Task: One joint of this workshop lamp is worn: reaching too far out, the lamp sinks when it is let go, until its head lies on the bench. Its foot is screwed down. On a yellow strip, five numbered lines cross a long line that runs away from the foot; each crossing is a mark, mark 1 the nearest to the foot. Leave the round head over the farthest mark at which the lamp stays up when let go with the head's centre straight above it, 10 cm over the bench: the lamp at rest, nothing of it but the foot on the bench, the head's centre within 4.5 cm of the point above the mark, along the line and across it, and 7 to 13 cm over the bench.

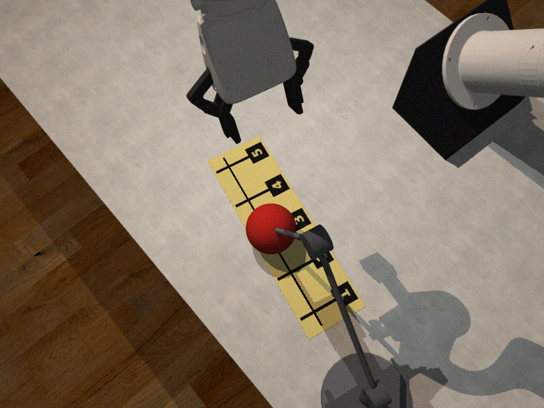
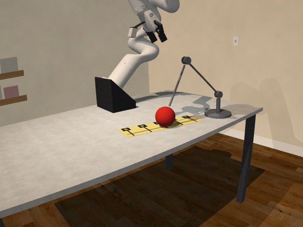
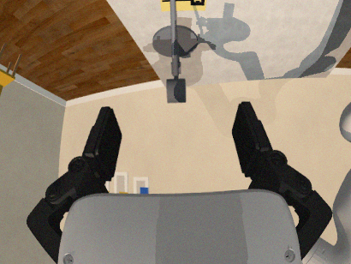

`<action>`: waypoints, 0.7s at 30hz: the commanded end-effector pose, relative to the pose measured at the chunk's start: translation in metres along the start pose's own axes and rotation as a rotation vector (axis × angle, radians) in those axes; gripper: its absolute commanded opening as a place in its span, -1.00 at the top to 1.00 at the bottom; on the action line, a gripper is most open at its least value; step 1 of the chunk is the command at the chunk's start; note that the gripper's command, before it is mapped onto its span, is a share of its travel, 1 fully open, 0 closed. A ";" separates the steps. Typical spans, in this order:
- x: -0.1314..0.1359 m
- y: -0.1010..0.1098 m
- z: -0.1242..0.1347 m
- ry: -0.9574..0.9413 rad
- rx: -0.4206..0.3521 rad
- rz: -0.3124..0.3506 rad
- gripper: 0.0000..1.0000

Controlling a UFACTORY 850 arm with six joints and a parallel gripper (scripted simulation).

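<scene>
The red round head hides the crossing of line 3 on the yellow strip in the top view. Its shadow is offset toward mark 2, but it lies on the bench. The lamp's elbow joint stands high, with one rod down to the head and one to the foot side. The round foot is on the bench. My gripper is open and empty, high up, touching no lamp part.
The arm's black base stands on the bench, on the side of the number labels. The bench's long edge runs close along the strip's other side. Shadows of the arm fall beside the foot.
</scene>
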State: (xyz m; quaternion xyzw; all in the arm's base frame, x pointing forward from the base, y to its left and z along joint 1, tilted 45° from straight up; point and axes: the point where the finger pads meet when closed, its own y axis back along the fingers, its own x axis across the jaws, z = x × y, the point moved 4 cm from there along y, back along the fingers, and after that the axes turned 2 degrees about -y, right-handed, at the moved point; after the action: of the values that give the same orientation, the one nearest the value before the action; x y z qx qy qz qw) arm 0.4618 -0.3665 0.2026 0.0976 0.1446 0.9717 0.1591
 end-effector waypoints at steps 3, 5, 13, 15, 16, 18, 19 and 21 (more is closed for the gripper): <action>0.000 0.000 -0.004 0.001 -0.106 0.004 -1.00; 0.000 0.000 -0.004 0.001 -0.106 0.004 -1.00; 0.000 0.000 -0.005 0.000 -0.145 0.007 -1.00; 0.000 0.000 -0.005 0.000 -0.155 0.008 -1.00; 0.000 0.000 -0.006 0.000 -0.160 0.009 -1.00; 0.000 -0.001 -0.006 -0.001 -0.170 0.010 -1.00; 0.000 -0.001 -0.006 -0.001 -0.175 0.010 -1.00; 0.000 -0.001 -0.006 -0.001 -0.179 0.010 -1.00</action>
State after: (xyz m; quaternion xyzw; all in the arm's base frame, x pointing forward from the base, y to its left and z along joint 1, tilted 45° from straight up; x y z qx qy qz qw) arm 0.4610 -0.3669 0.1962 0.0857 0.0629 0.9811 0.1619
